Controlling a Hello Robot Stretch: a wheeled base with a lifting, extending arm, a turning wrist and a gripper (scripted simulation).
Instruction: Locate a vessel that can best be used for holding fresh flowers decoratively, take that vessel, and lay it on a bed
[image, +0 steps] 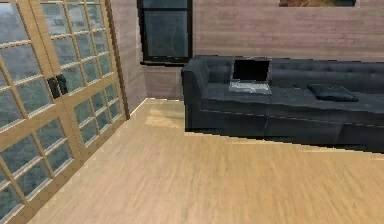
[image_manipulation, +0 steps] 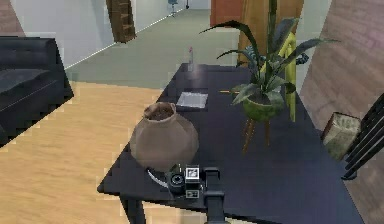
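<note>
the gripper (image_manipulation: 172, 180) is at the near edge of the dark table (image_manipulation: 290, 180); i cannot tell whether it holds anything. right by it the round brown vase (image_manipulation: 163, 137) stands on the table. farther back lie a paper (image_manipulation: 192, 99) and a potted plant (image_manipulation: 265, 75).

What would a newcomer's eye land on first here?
In the arm side view, a round brown vase stands at the near end of a dark table, the gripper showing just below it; whether it holds anything cannot be told. A leafy potted plant stands farther along the table. In the forward view, an open laptop sits on a dark sofa beside glass-paned doors.
</note>
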